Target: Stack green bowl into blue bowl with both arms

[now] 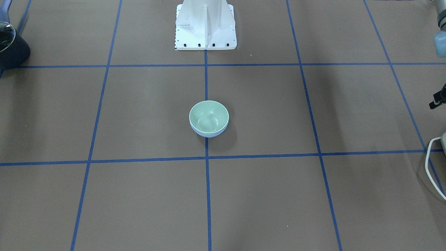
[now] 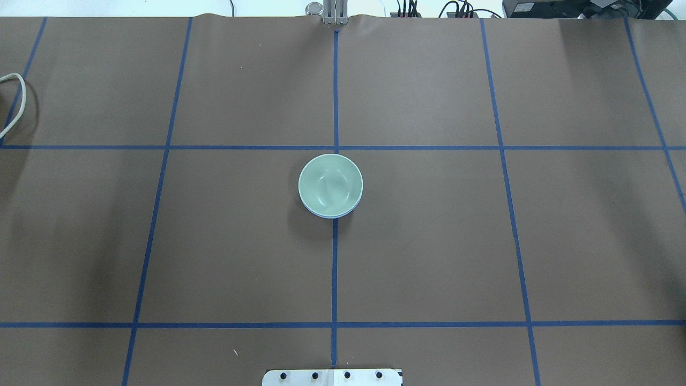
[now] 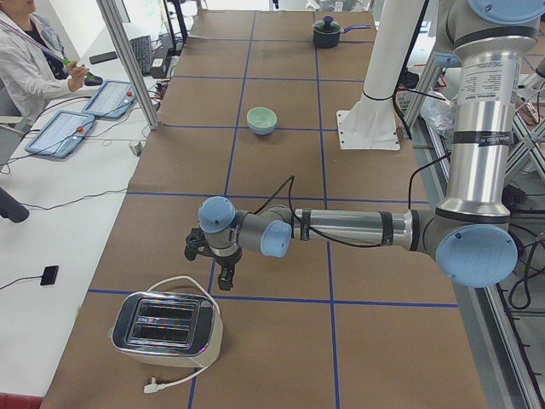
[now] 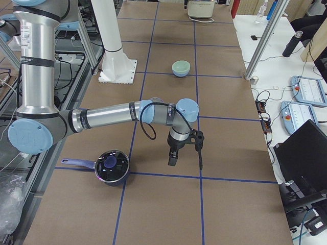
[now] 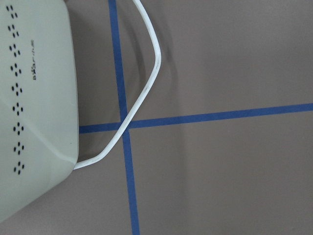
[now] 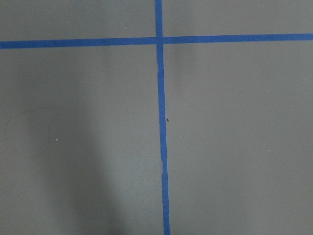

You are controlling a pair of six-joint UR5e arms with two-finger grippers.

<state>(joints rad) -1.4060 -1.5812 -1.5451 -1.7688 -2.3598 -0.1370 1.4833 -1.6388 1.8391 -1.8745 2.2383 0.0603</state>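
The green bowl (image 1: 209,116) sits nested inside the blue bowl (image 1: 209,135) at the table's middle; only a thin blue rim shows under it. The overhead view shows the same: green bowl (image 2: 330,185), blue rim (image 2: 329,215). My left gripper (image 3: 209,268) hangs low over the table near the toaster, far from the bowls. My right gripper (image 4: 186,162) hangs low over bare table near the pot, also far from them. Both grippers are open. The left wrist view shows the toaster and its cord; the right shows only table.
A silver toaster (image 3: 166,328) with a white cord (image 5: 146,73) stands at the table's left end. A dark pot (image 4: 111,166) stands at the right end. The white pedestal (image 1: 205,24) stands behind the bowls. An operator sits beyond the table in the exterior left view.
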